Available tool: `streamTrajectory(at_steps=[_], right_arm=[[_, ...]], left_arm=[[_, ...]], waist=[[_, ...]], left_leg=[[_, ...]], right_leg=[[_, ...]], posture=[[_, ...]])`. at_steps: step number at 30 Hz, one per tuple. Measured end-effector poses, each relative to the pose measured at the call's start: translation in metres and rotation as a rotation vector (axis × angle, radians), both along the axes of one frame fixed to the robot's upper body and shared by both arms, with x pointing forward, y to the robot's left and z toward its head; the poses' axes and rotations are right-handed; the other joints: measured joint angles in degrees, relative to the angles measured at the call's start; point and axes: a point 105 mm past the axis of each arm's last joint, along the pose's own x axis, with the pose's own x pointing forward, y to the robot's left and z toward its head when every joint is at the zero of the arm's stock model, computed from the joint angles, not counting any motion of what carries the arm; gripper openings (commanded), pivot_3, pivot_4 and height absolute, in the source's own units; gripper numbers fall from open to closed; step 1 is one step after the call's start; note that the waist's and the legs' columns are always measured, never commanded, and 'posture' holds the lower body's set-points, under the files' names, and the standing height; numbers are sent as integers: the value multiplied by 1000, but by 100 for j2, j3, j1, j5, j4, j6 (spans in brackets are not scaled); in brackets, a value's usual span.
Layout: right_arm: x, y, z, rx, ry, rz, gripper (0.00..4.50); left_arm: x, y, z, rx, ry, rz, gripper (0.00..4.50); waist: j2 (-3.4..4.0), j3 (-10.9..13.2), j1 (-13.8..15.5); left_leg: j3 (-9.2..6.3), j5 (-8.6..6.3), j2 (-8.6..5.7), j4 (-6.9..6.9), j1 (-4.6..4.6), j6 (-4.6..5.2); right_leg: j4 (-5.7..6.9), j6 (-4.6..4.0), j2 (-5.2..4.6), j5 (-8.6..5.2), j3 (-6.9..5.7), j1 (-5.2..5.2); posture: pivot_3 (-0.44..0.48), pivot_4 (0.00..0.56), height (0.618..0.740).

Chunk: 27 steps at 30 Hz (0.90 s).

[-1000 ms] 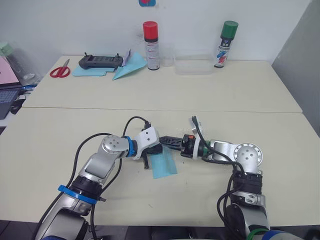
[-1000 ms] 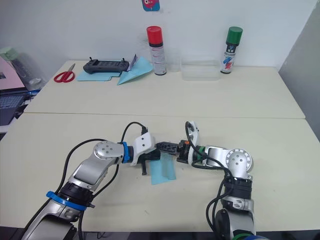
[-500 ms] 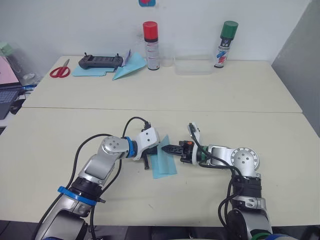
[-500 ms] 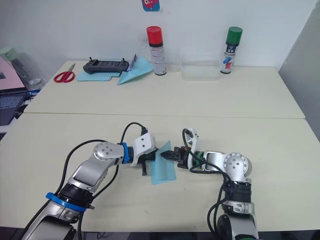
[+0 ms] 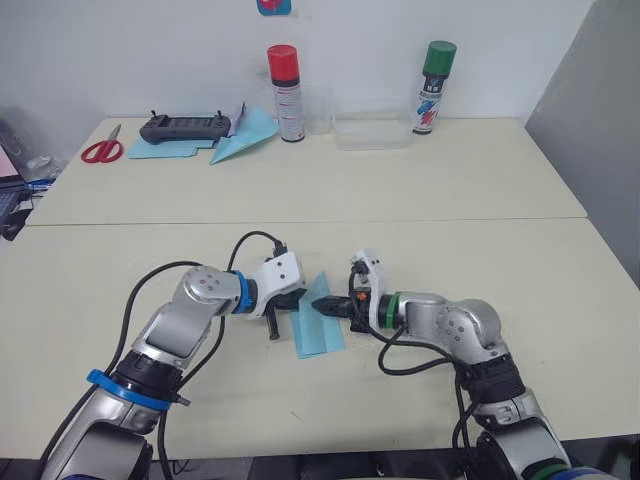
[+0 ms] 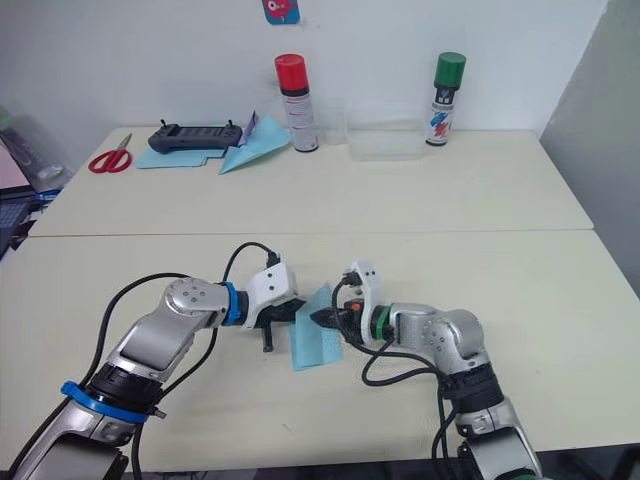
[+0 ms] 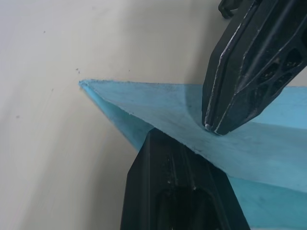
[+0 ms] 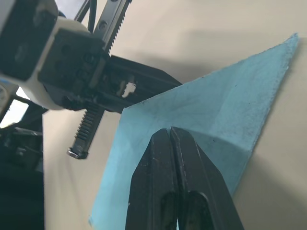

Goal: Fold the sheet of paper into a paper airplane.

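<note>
The light blue sheet of paper [image 5: 318,336] lies folded near the table's front, its upper flap raised off the surface. My left gripper [image 5: 299,304] reaches it from the left and is shut on the flap's edge. In the left wrist view one black finger [image 7: 168,182] shows below the paper [image 7: 158,103], and another shows above it. My right gripper [image 5: 323,309] comes from the right, shut. Its joined tips [image 8: 170,132] press on the raised flap [image 8: 216,110], close to the left fingers. A folded paper airplane is in view.
Along the far edge stand a red-capped spray can [image 5: 284,80], a green-capped can [image 5: 432,75] and a clear box [image 5: 372,130]. At the far left lie a teal paper dart [image 5: 240,142], flat blue sheets [image 5: 165,149], a black controller [image 5: 185,125] and red scissors [image 5: 100,150].
The camera has shifted. My right gripper has moved down onto the paper, next to the left gripper. The paper's upper flap, flat a second ago, now stands raised.
</note>
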Motion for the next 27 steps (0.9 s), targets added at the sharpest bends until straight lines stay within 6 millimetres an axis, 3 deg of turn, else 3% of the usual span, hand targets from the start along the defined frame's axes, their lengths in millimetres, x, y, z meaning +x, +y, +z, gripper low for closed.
streamTrajectory(at_steps=[7, 12, 18, 27], right_arm=[[-1, 0, -8, -91, -94, 47, 29], [4, -2, -10, -138, -122, 40, 29], [7, -3, -10, -147, -124, 31, 29], [20, -26, -6, -155, -162, -26, 29]], left_arm=[[6, 20, 14, -1, -18, 60, 0], [8, -2, 43, -152, -69, 36, 0], [-6, -5, -2, -56, 6, 28, 0], [-6, -6, -5, 18, -84, -48, 0]], waist=[[-5, 0, 25], [-17, -6, 57], [-19, -6, 67], [-22, -10, 180]], left_leg=[[0, 0, -1, 2, -3, 0], [2, 1, -6, 7, -5, -1], [-1, 1, -6, 6, -6, -1], [0, 1, -10, 5, -4, -1]], right_leg=[[0, 0, -1, 0, 0, -2], [-4, 4, -4, 2, 7, 3], [-2, 4, -4, 2, 3, 2], [-7, 2, -7, 1, 5, 3]], posture=[[0, 150, 740], [0, 150, 740], [0, 150, 740], [0, 150, 740]])
